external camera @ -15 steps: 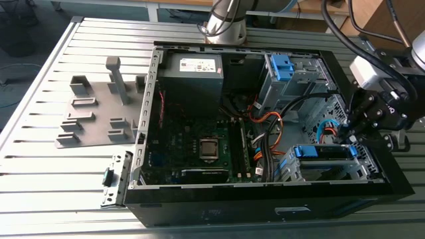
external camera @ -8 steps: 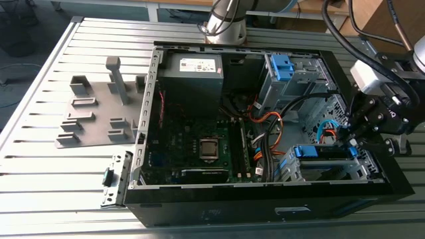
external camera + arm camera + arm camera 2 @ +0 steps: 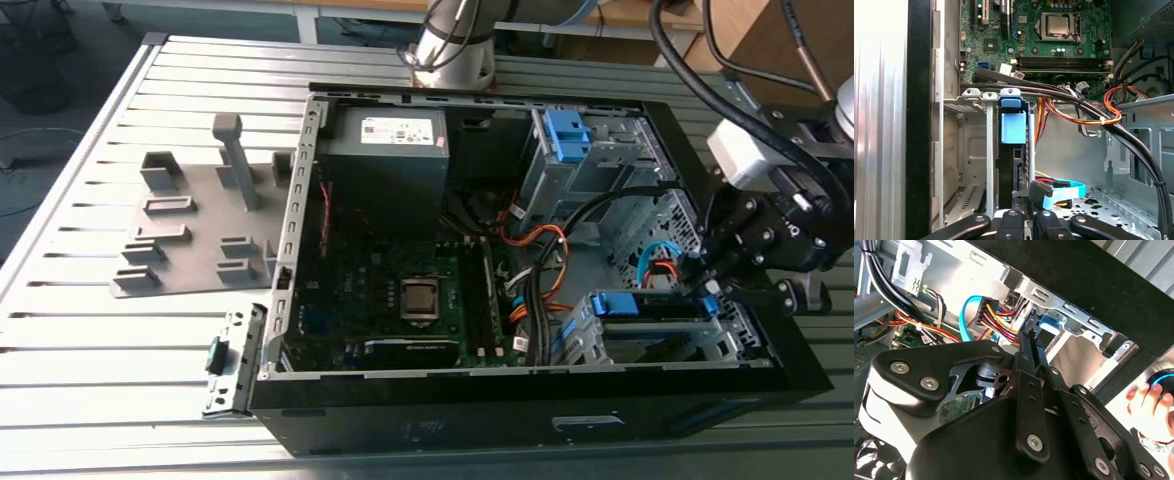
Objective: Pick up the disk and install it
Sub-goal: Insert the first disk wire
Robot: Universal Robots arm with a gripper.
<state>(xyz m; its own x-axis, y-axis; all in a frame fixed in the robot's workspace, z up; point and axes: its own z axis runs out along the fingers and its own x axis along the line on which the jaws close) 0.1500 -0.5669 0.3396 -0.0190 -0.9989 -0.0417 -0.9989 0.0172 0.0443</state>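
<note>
The disk [image 3: 627, 305] lies in the lower drive cage [image 3: 727, 325] of the open computer case, at the exterior view's right. In the first wrist view the disk [image 3: 1010, 175] shows edge-on, a dark slab with its blue bracket at the far end, set between the cage's metal rails [image 3: 989, 150]. My gripper [image 3: 710, 290] sits at the disk's near end. In the second wrist view my gripper [image 3: 1030, 332] has its two fingers [image 3: 1024, 360] drawn close together, the tips against the disk's blue bracket [image 3: 1050, 320]. My gripper [image 3: 1027, 212] is level with the disk's near edge.
The case holds a grey power supply [image 3: 387, 150], a motherboard [image 3: 400, 300], cable bundles [image 3: 534, 250] and an upper cage with a blue latch [image 3: 567, 135]. A blue cable's connector [image 3: 1041, 192] lies beside the disk. A grey fixture plate [image 3: 200, 220] sits on the slatted table. A person's hand [image 3: 1149, 405] is outside the case.
</note>
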